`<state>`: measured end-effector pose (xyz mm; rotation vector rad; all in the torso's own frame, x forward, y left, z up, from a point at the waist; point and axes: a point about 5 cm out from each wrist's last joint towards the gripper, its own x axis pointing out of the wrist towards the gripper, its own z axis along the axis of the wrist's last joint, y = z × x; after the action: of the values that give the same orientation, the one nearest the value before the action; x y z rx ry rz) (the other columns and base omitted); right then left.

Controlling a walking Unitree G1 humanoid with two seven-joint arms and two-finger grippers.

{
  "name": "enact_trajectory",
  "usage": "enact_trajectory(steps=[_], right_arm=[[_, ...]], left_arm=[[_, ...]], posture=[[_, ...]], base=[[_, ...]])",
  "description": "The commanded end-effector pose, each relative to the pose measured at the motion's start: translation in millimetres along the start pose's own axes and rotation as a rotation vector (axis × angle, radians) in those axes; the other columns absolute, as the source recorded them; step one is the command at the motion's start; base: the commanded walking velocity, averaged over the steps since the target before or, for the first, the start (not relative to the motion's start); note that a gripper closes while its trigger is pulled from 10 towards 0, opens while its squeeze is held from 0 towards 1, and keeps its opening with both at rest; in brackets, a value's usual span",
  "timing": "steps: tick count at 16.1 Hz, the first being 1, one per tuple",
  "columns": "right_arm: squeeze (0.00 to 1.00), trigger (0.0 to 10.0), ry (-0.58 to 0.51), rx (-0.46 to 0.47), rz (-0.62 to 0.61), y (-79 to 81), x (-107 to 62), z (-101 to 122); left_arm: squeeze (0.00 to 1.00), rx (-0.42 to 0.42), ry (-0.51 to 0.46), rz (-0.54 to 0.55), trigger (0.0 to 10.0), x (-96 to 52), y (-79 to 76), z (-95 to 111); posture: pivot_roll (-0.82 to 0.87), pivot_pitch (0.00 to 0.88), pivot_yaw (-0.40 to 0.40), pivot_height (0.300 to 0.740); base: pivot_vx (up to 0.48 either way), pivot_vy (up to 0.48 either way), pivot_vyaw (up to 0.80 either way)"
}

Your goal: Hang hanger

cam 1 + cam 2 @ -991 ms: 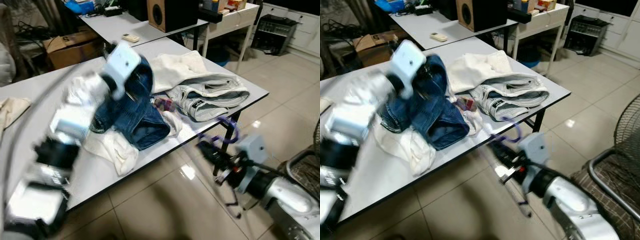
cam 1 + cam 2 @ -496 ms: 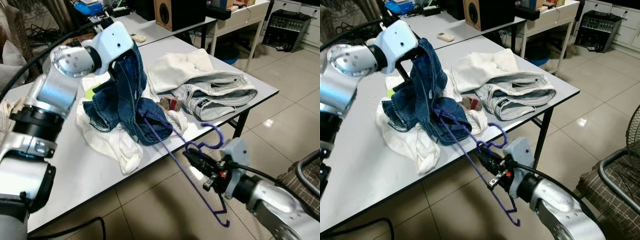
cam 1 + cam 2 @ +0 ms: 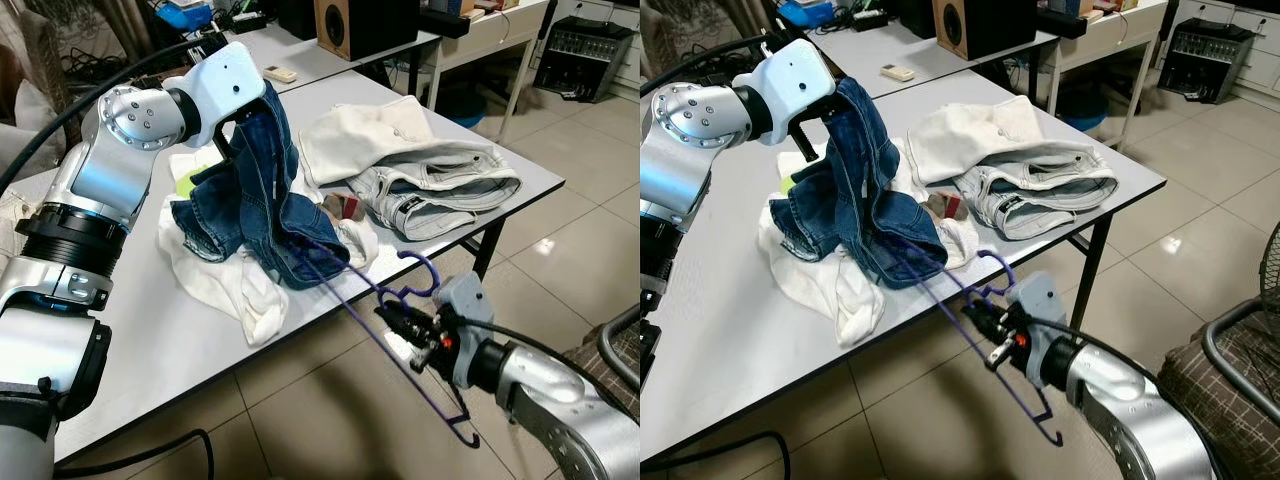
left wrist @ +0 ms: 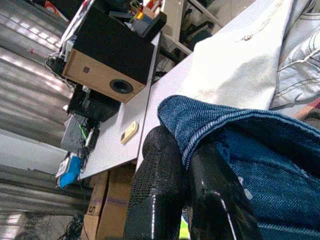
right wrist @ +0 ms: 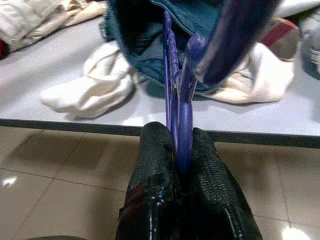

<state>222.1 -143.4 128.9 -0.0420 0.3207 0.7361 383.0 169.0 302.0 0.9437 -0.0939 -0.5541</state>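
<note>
Your purple hanger (image 3: 395,330) sits just off the near edge of the white table (image 3: 150,340), out over the tiled floor; its long bar slants from the table edge, where one end pokes into the blue jeans (image 3: 255,200), down and away toward the floor, and its hook curls upward beside the table edge; the right gripper (image 3: 405,322) is clamped on the hanger near the base of the hook, fingers (image 5: 150,165) pressed tight either side of the purple wire; the left gripper (image 4: 182,175), above the table, pinches the waistband of the jeans and holds them lifted; you look to be at the threading step; next you likely need to slide that arm further into the jeans while the left keeps the opening up, without snagging the white clothes (image 3: 225,285) beneath them.
</note>
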Motion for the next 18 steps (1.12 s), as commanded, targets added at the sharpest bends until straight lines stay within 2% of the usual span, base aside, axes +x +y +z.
enact_trajectory(steps=[1,3,5,7,8,10,11,12,14,15,17,18], right_arm=[[0.0,10.0,-0.031,-0.003,-0.08,-11.6,0.2,6.6],[0.0,10.0,-0.092,0.044,-0.225,-30.8,1.1,13.3],[0.0,10.0,-0.144,0.084,-0.268,-37.2,-0.3,18.4],[0.0,10.0,-0.168,0.121,-0.208,-28.8,1.7,18.7],[0.0,10.0,-0.162,0.118,-0.193,-26.4,2.9,17.7],[0.0,10.0,-0.147,0.126,-0.125,-15.5,10.1,13.8],[0.0,10.0,-0.132,0.136,-0.08,-8.1,17.2,10.6],[0.0,10.0,-0.127,0.134,-0.068,-6.4,18.5,9.8],[0.0,10.0,-0.076,0.099,0.006,4.5,23.7,3.7],[0.0,10.0,-0.058,0.079,0.021,7.3,24.6,1.3],[0.0,10.0,-0.069,0.06,-0.011,4.1,24.3,3.1],[0.0,10.0,-0.093,0.061,-0.033,1.3,22.4,7.2]], left_arm=[[0.0,0.023,0.024,-0.014,0.0,-5.6,3.6,-4.7],[0.0,0.021,0.028,-0.099,0.0,-10.4,-11.3,-12.3],[0.0,0.031,0.061,-0.153,0.0,-15.6,-24.3,-23.5],[0.0,0.024,0.137,-0.211,0.0,-29.0,-46.2,-48.1],[0.0,0.02,0.141,-0.217,0.0,-30.7,-48.3,-49.1],[0.0,-0.048,0.123,-0.248,0.0,-35.1,-55.7,-45.0],[0.0,-0.15,0.072,-0.298,0.0,-35.2,-64.2,-35.6],[0.0,-0.169,0.062,-0.307,0.0,-35.2,-65.8,-33.6],[0.0,-0.266,0.011,-0.269,0.0,-31.0,-63.7,-22.7],[0.0,-0.362,-0.044,-0.201,0.0,-25.9,-55.0,-12.6],[0.0,-0.471,-0.107,-0.109,0.0,-20.7,-41.1,-0.2],[0.0,-0.482,-0.117,-0.079,0.0,-20.4,-36.7,1.9]], posture=[[-0.05,0.027,0.129,0.74],[-0.06,0.027,0.118,0.74],[-0.06,0.027,0.113,0.74],[-0.07,0.027,0.104,0.74],[-0.07,0.027,0.104,0.74],[-0.06,0.024,0.099,0.74],[-0.05,0.024,0.091,0.74],[-0.05,0.024,0.091,0.74],[-0.04,0.025,0.09,0.74],[-0.04,0.024,0.089,0.74],[-0.04,0.025,0.089,0.74],[-0.04,0.025,0.092,0.74]], base=[[0.0,0.0,0.0],[0.0,0.0,0.0],[0.0,0.0,0.0],[0.0,0.0,0.0],[0.0,0.0,0.0],[0.0,0.0,0.0],[0.0,0.0,0.0],[0.0,0.0,0.0],[0.0,0.0,0.0],[0.0,0.0,0.0],[0.0,0.0,0.0],[0.0,0.0,0.0]])
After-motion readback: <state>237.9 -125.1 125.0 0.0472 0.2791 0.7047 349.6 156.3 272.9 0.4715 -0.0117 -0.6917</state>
